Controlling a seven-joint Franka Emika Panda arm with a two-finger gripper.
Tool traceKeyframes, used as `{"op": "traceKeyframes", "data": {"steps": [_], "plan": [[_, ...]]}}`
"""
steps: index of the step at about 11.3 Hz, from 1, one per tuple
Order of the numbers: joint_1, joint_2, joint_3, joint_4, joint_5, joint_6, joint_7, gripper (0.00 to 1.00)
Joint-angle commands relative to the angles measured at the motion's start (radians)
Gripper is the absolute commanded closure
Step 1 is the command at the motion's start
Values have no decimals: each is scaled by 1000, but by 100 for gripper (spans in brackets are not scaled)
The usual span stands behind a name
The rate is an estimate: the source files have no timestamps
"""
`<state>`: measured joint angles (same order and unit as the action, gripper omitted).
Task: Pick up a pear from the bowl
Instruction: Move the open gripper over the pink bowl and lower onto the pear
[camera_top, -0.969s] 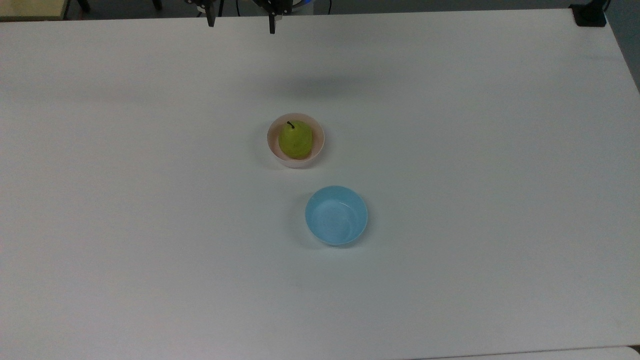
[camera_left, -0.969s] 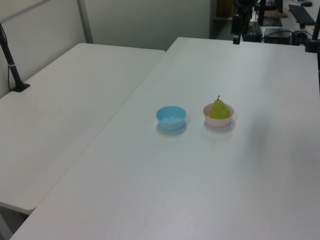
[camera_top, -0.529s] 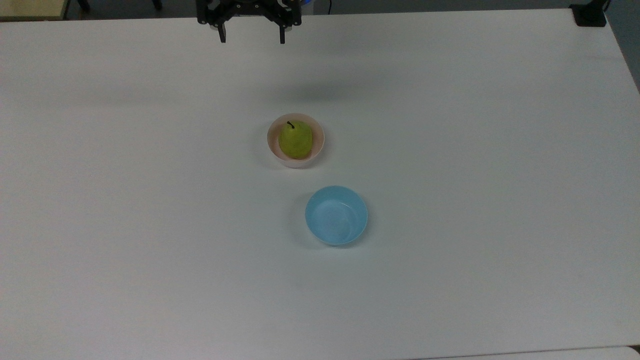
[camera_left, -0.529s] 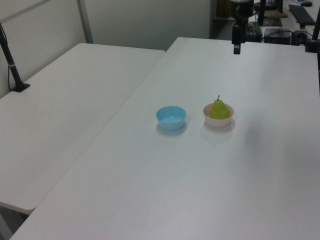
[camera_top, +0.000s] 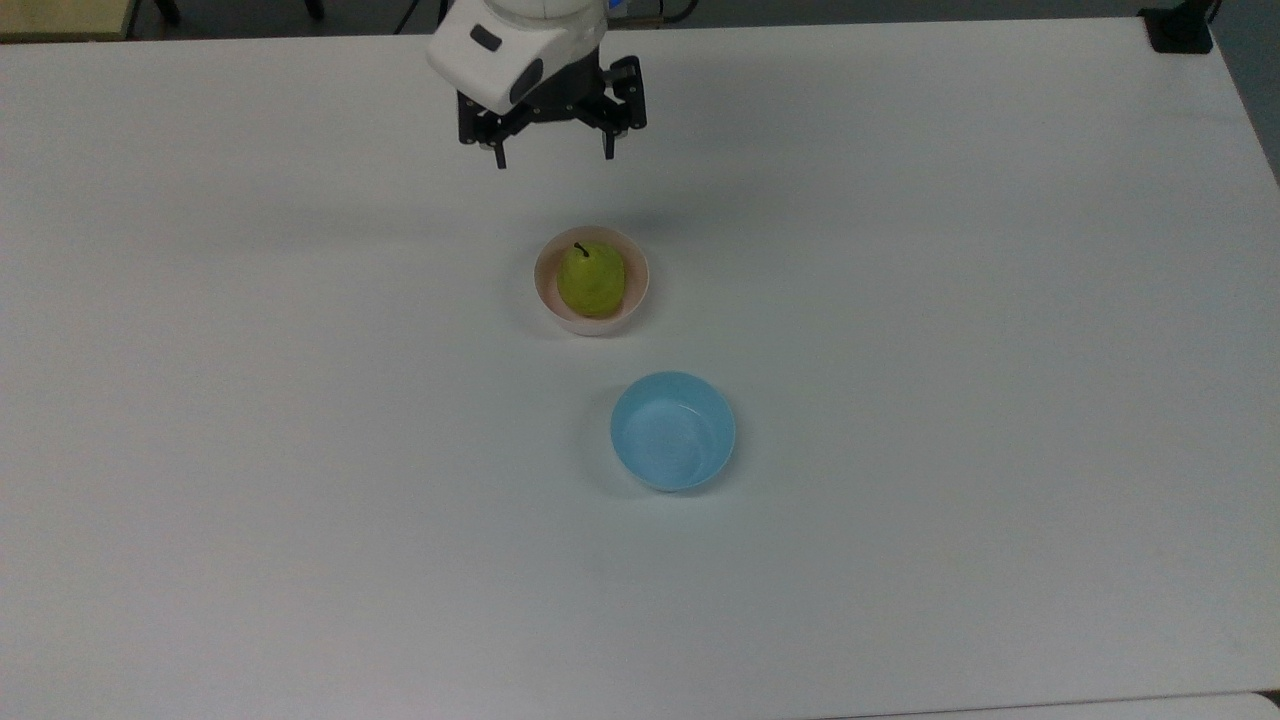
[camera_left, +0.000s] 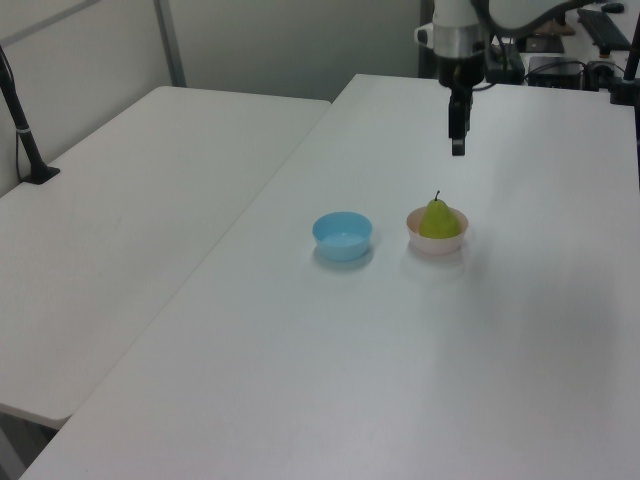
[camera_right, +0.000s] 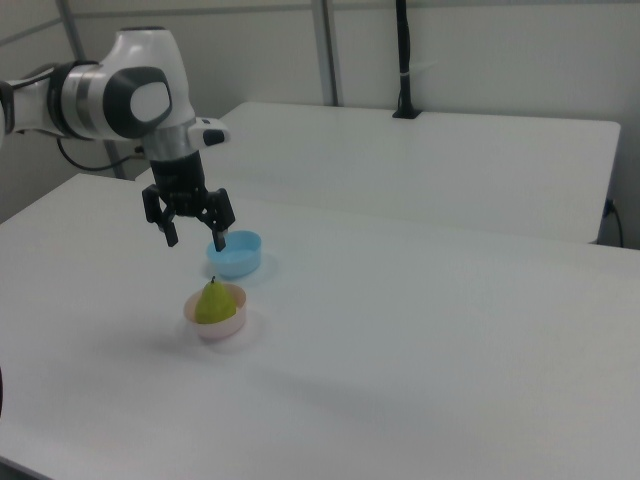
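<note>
A yellow-green pear (camera_top: 591, 279) (camera_left: 438, 219) (camera_right: 213, 302) with a dark stem stands upright in a small pale pink bowl (camera_top: 547, 296) (camera_left: 436, 244) (camera_right: 215, 328) near the middle of the white table. My gripper (camera_top: 553, 158) (camera_left: 458, 147) (camera_right: 195, 241) hangs open in the air with nothing between its fingers. It is above the table, short of the bowl toward the top view's upper edge and slightly to the top view's left. In the right view it hovers above and just left of the pear.
A light blue bowl (camera_top: 672, 431) (camera_left: 342, 236) (camera_right: 236, 254) sits empty beside the pink one, below and to its right in the top view. A second white table (camera_left: 130, 190) adjoins. A black post (camera_left: 22, 125) stands on it.
The arm has come in from the top view's upper edge toward the bowl and dropped lower; its white wrist now shows. Pear and bowls have not moved.
</note>
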<state>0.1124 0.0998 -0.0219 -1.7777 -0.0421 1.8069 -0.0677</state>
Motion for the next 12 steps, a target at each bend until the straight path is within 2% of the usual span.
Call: {"op": "traceKeyframes", "data": {"steps": [1, 5, 12], "plan": [[24, 37, -7, -37, 18, 74, -23, 0], [49, 90, -9, -83, 4, 167, -17, 0], [53, 178, -9, -86, -16, 247, -12, 4]]}}
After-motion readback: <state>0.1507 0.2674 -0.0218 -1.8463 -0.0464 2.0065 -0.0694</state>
